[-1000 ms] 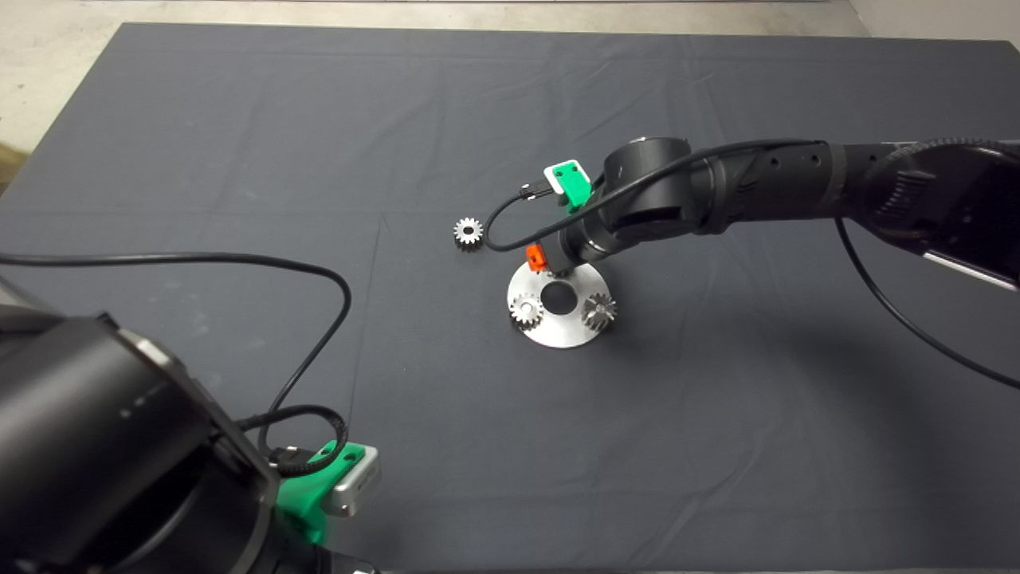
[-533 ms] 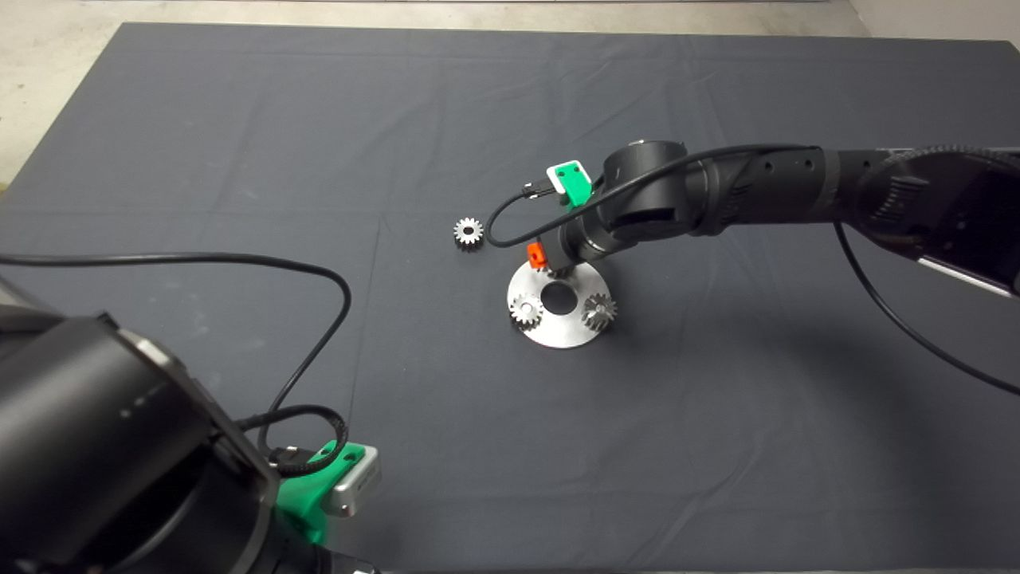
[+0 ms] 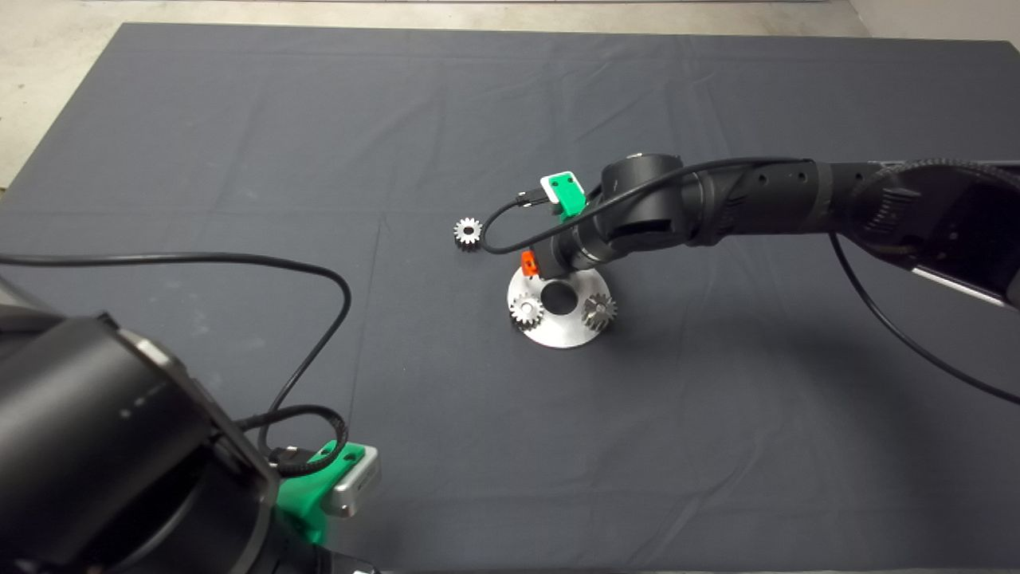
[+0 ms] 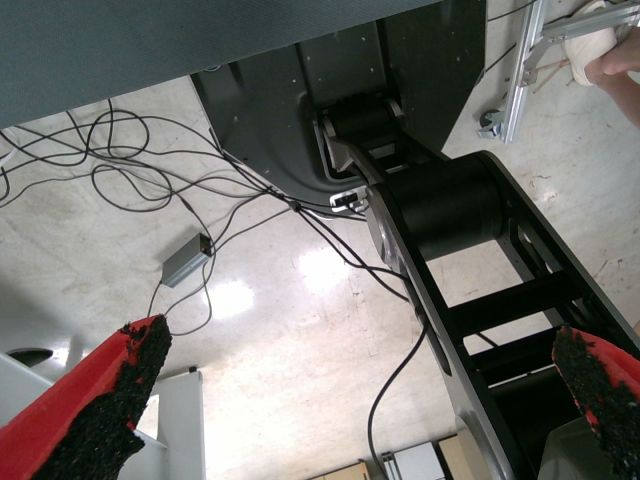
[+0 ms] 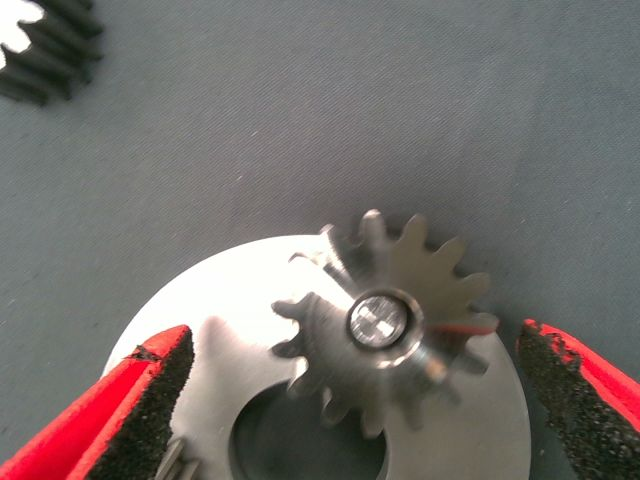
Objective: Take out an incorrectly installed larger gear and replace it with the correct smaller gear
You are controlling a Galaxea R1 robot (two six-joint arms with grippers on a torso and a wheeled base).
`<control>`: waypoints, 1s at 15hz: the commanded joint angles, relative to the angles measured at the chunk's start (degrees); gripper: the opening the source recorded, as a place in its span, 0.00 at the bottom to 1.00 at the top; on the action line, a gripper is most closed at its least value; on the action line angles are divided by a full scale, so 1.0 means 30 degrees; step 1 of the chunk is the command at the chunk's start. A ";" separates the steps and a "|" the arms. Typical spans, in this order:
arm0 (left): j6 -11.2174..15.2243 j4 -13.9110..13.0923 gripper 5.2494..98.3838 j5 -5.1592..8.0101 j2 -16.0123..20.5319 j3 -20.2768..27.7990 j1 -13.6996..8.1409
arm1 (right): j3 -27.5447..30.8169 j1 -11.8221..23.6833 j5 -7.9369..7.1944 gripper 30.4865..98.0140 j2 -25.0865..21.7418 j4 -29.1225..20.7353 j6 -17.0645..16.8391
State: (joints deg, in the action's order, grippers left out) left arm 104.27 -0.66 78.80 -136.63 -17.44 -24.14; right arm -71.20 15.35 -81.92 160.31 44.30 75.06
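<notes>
our right green gripper [image 5: 345,400], red fingers spread wide w/ nothing held, straddles the larger steel flared-tooth gear [image 5: 385,325] on its peg, lined up to pull it. left gripper [image 4: 350,400] parked, open.

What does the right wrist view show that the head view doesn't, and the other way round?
Only the right wrist view shows the larger gear sitting on its pin, between the open fingers of the right tool.

Only the head view shows two more gears on the plate, and the left tool parked at the lower left edge.

Both show the round metal plate, the loose smaller gear and the dark mat.
</notes>
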 commanded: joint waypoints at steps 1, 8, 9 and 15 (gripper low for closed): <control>0.0079 -0.0308 1.00 0.0001 0.0028 0.0400 -0.0217 | -0.0241 -0.0001 0.0090 0.82 0.0019 0.1229 0.0088; 0.0124 -0.0325 1.00 0.0013 0.0146 0.0400 -0.0217 | -0.0460 0.0012 0.0792 0.71 0.0019 0.1757 -0.0029; 0.0117 -0.0316 1.00 0.0013 0.0146 0.0400 -0.0217 | -0.0460 0.0012 0.0793 0.67 0.0048 0.1757 -0.0001; 0.0137 -0.0337 1.00 0.0013 0.0146 0.0400 -0.0217 | -0.0460 0.0012 0.0793 0.59 0.0078 0.1757 0.0030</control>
State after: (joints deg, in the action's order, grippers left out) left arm 104.30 -0.68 78.86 -136.33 -17.44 -24.14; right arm -72.62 14.14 -79.69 160.31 48.04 75.00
